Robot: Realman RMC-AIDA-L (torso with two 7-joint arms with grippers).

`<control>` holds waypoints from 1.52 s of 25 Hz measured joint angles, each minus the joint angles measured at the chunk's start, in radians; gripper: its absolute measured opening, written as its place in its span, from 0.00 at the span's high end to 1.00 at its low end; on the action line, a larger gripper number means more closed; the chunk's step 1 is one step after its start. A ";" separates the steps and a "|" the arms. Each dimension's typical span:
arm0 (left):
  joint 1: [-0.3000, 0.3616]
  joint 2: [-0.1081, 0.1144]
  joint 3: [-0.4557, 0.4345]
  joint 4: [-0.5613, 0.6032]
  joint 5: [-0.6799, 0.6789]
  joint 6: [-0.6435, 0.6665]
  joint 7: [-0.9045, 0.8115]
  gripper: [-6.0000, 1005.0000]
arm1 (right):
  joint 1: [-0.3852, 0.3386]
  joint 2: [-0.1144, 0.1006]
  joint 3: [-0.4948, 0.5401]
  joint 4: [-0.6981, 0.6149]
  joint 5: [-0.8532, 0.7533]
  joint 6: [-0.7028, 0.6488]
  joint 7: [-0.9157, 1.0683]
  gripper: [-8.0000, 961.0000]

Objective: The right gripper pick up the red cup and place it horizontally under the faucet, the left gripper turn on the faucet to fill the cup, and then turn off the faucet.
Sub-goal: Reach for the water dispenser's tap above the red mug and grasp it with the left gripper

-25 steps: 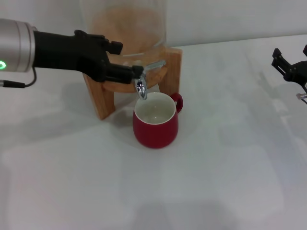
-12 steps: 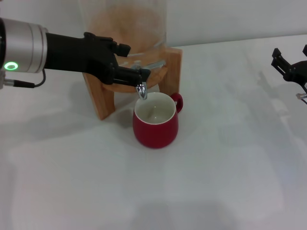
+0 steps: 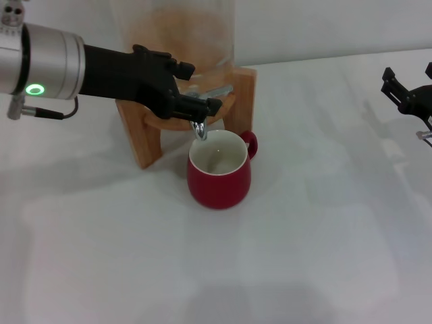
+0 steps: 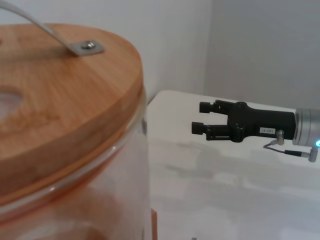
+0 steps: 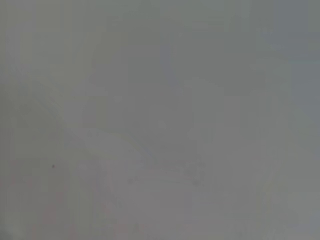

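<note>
The red cup (image 3: 219,179) stands upright on the white table, its white inside facing up and its handle toward the back right. The chrome faucet (image 3: 199,128) hangs just over the cup's rim, and its flat lever (image 3: 221,90) points right. From the left, my left gripper (image 3: 200,86) reaches in at the faucet with its fingers apart; the near finger (image 3: 206,105) hovers over the faucet's top. My right gripper (image 3: 410,73) hovers open and holding nothing at the far right edge, and the left wrist view also shows this right gripper (image 4: 204,118).
The glass dispenser (image 3: 179,34) sits in a wooden stand (image 3: 145,142) behind the cup. Its wooden lid (image 4: 60,105) fills much of the left half of the left wrist view. The right wrist view is a plain grey blur.
My left arm has slid to the right, and its fingers have come over the faucet body. The cup and the right gripper have stayed where they were.
</note>
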 joint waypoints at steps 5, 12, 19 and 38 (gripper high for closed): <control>-0.017 0.000 0.004 -0.021 0.010 0.006 0.013 0.17 | 0.001 0.000 0.000 -0.003 0.000 0.000 -0.002 0.09; -0.043 0.000 0.010 -0.050 0.017 0.015 0.033 0.17 | 0.002 -0.002 0.000 -0.005 0.000 0.000 -0.004 0.09; -0.056 0.000 0.017 -0.056 0.018 0.031 0.039 0.17 | 0.004 -0.003 0.000 -0.005 0.000 0.000 -0.005 0.09; -0.099 -0.001 0.029 -0.124 0.032 0.062 0.090 0.17 | 0.016 -0.005 0.000 -0.005 0.000 -0.001 -0.008 0.09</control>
